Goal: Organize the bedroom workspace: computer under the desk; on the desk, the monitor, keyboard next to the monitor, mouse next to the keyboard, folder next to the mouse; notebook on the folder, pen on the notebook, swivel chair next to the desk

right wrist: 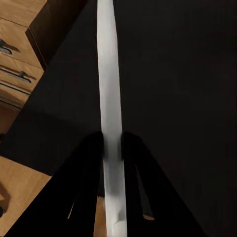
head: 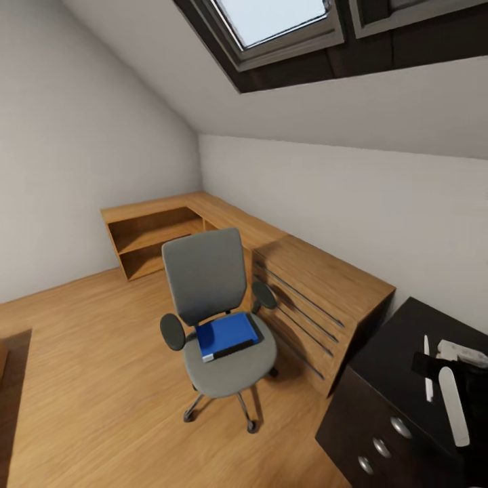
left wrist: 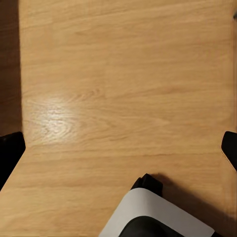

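Observation:
The grey swivel chair (head: pixel 203 274) stands mid-floor, turned toward me. On its seat lies the blue folder (head: pixel 226 333), a dark strip along its near edge. At the lower right is the black chest of drawers, and my right gripper (head: pixel 440 369) hovers over its top. In the right wrist view the right gripper (right wrist: pixel 112 153) is shut on the white pen (right wrist: pixel 109 79), which runs lengthwise above the chest (right wrist: pixel 187 98). In the head view the pen (head: pixel 453 405) has a wider white shape beside it, part of my gripper. My left gripper (left wrist: pixel 118 150) hangs open over bare wood floor.
Low oak shelving (head: pixel 159 234) and an oak drawer unit (head: pixel 318 298) line the sloped wall behind the chair. The chest's black drawers with silver knobs (head: pixel 383 447) face the floor. Light wood floor (head: pixel 88 379) spreads left of the chair. A skylight (head: pixel 274 20) is overhead.

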`<state>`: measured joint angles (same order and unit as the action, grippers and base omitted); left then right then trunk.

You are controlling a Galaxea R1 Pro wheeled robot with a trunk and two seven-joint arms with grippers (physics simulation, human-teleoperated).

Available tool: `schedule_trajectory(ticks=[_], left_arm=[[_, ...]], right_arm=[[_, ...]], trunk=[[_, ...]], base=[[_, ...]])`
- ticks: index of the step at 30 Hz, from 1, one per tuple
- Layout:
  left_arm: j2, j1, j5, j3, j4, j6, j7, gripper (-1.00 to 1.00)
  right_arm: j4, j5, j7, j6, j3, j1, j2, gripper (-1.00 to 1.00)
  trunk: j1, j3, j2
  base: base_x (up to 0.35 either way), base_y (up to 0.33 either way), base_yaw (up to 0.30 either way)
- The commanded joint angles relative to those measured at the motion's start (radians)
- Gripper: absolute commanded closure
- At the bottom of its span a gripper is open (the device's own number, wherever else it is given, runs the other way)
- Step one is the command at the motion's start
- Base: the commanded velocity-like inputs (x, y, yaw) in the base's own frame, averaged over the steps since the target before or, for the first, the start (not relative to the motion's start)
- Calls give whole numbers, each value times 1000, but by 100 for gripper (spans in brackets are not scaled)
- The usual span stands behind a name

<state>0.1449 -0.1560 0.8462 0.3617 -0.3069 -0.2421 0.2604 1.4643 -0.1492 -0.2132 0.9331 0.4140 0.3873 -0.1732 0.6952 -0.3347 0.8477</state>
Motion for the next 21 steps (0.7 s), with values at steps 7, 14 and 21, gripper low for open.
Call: schedule_trajectory(ticks=[7, 14, 21], left_arm=[[-13, 0, 9, 4, -6, -20, 6, -100], [-24, 0, 10, 4, -5, -49, 7, -100], [-28, 0, 10, 7, -3, -88, 7, -100]], right_arm=[[-20, -11, -8, -19, -31, 18, 6, 100], [-3, -23, -10, -2, -14, 5, 37, 100], [36, -25, -10, 25, -11, 2, 40, 100]], trunk=[[0, -1, 1], [0, -1, 1], [0, -1, 1]], base=[[154, 0, -10], [0, 0, 0], [19, 0, 0]])
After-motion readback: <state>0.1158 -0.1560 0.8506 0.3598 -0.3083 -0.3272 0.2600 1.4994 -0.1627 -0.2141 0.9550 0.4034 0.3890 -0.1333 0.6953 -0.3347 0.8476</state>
